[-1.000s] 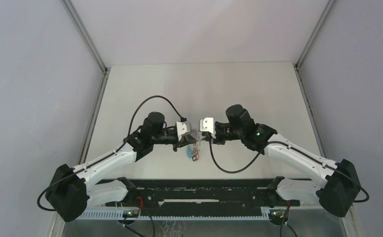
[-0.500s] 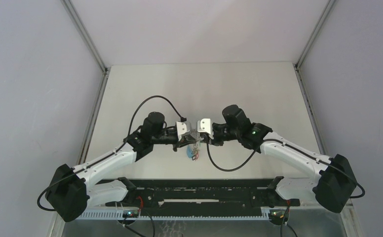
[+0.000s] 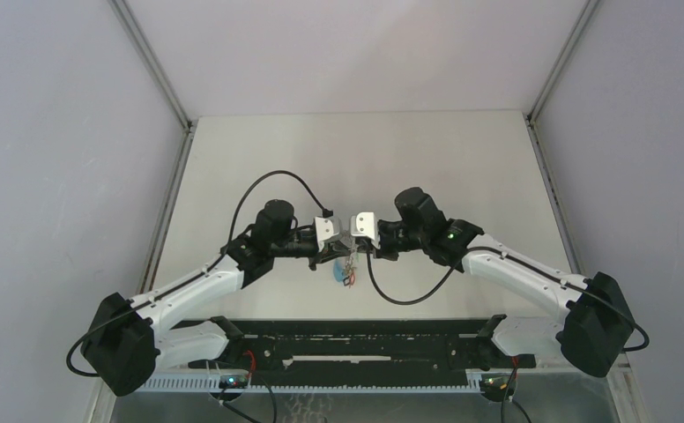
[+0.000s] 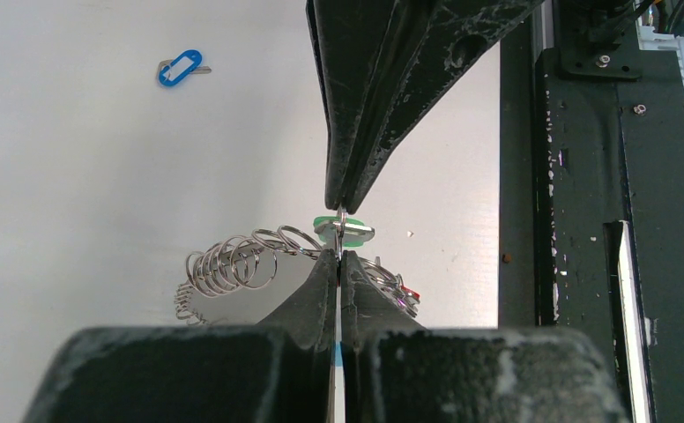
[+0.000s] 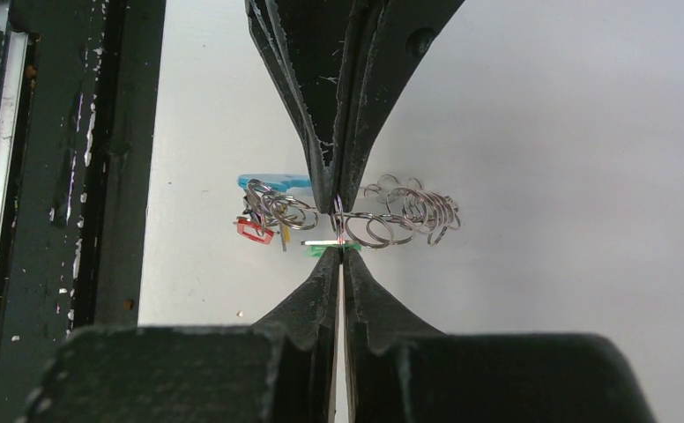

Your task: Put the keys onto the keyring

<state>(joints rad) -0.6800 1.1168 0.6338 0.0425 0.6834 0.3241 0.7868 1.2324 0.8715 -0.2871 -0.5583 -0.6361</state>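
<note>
Change: right hand (image 5: pixel 339 254) shifted left, went from part-spread to pressed together, pinching green key (image 5: pixel 323 249). The left hand (image 4: pixel 338 257) is unchanged, pinching keyring (image 4: pixel 233 260) above bench (image 4: pixel 100 176).

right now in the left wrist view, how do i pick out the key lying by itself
Start at the cluster of silver wire rings by the shut jaws, then look far up and left across the white table. There lies a small key with a blue oval plastic tag. Unlike the green-tagged key, it lies alone, touching nothing.
</note>
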